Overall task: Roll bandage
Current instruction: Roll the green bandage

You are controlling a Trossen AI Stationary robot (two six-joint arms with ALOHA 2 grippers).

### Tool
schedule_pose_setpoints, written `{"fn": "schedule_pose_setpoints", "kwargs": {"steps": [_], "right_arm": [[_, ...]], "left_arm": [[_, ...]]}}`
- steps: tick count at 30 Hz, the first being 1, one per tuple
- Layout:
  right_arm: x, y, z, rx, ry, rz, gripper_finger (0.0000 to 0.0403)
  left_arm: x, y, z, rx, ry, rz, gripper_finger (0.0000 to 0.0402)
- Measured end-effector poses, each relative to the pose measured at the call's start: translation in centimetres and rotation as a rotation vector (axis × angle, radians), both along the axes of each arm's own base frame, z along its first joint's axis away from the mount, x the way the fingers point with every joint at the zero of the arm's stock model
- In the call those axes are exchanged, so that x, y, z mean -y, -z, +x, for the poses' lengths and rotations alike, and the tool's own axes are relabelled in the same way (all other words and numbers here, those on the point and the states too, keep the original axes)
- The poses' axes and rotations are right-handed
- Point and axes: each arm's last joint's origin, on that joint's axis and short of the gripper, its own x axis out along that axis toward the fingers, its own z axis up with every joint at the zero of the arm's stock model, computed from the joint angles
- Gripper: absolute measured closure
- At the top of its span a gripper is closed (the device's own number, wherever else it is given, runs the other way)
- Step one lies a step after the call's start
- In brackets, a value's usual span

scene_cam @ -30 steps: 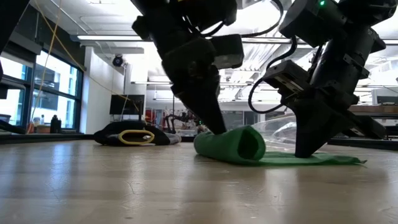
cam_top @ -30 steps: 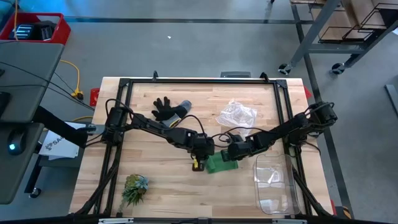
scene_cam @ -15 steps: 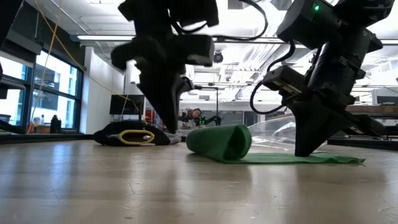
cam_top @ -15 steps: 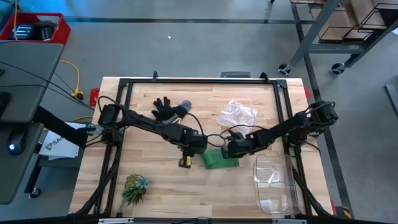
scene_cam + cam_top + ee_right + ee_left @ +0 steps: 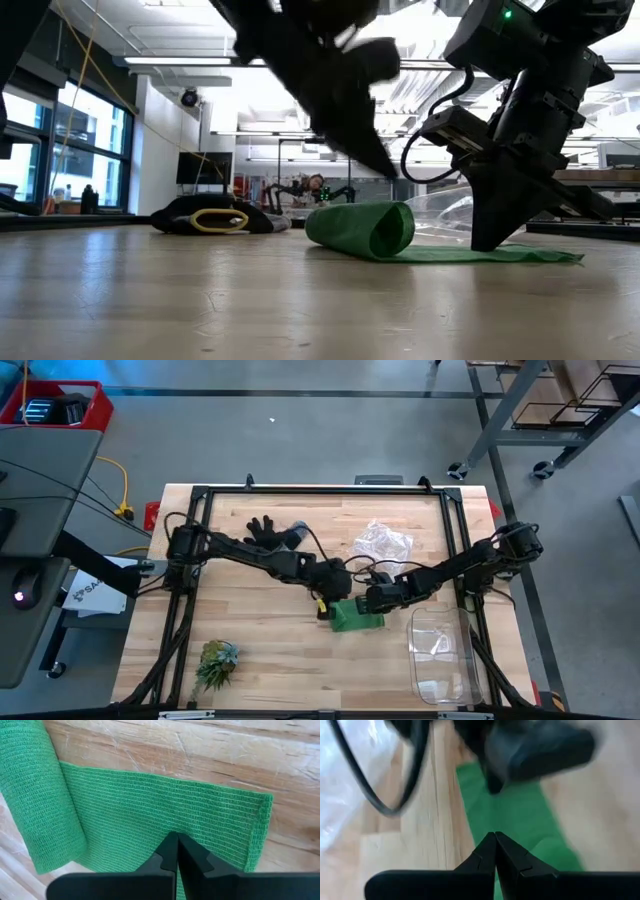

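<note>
The green bandage [image 5: 355, 620] lies at the table's middle. Its left part is wound into a roll [image 5: 365, 228], and its flat tail [image 5: 500, 255] lies on the wood to the right. My right gripper [image 5: 488, 240] is shut and stands on the tail; in the right wrist view [image 5: 173, 840] the roll [image 5: 45, 795] lies to the left of it. My left gripper [image 5: 385, 170] is shut and blurred. It hangs just above the roll and touches nothing. In the high view [image 5: 328, 603] it is at the roll's left end, and in its wrist view [image 5: 495, 840] green cloth lies below its fingertips. My right gripper presses its shut fingertips down on the flat, unrolled tail [image 5: 200, 820], about midway between the roll and the tail's free end. The fingers come from above, slanting from the table's right. The tail lies flat on the wood in a single layer.
A black-and-grey glove [image 5: 272, 535] lies at the far left of the table's middle. A crumpled clear bag [image 5: 382, 543] lies behind the bandage. A clear plastic container [image 5: 440, 655] stands at the near right, and a spiky green plant tuft [image 5: 215, 663] lies at the near left.
My left gripper came away from the roll and drew off toward the table's left edge. It then swung back toward the roll and is now higher, above it. The roll shifted slightly to the left and back. The tail stayed pinned under my right gripper.
</note>
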Motion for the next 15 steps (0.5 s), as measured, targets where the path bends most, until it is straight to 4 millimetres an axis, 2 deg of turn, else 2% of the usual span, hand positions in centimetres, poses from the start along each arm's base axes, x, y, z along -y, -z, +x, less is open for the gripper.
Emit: {"fn": "schedule_pose_setpoints", "kwargs": {"steps": [3,6,10,15], "right_arm": [[0.0,0.0,0.0,0.005,0.0,0.0,0.0403],[0.0,0.0,0.1,0.008,0.0,0.001,0.0403],[0.0,0.0,0.1,0.009,0.001,0.0,0.0403],[0.0,0.0,0.1,0.007,0.002,-0.002,0.0403]], "left_arm": [[-0.1,1.9,0.1,-0.065,-0.02,0.026,0.0401],[0.1,2.8,0.1,-0.094,-0.02,0.035,0.0401],[0.5,3.1,-0.2,-0.134,-0.009,0.038,0.0401],[1.6,2.5,-1.4,-0.227,0.027,0.038,0.0402]]}}
